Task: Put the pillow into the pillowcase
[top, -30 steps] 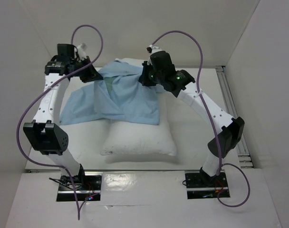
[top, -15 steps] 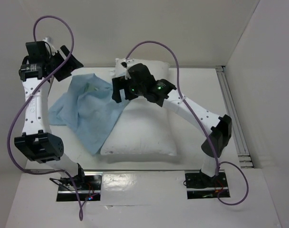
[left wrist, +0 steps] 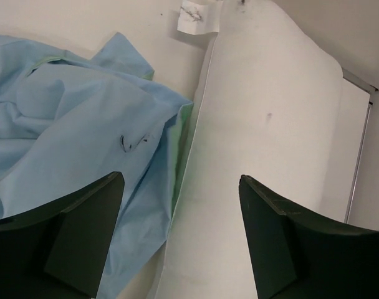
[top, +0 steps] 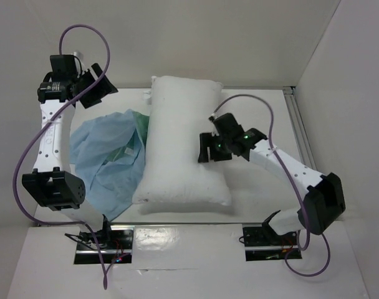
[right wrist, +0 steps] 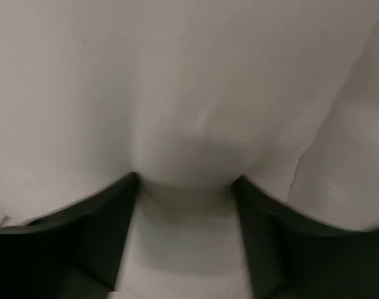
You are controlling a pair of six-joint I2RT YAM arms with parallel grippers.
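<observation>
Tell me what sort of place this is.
Probably a robotics lab test cell, not a bedroom: a white table boxed in by plain white panels, a left arm and a right arm bolted at its near edge, with a pillow and a pillowcase as props.

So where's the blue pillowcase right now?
In the overhead view, the pillowcase lies crumpled on the left, bunched against the left edge of the white pillow.

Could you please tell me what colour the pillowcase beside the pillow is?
The pillowcase is light blue with a green edge; left wrist view shows it best.
</observation>
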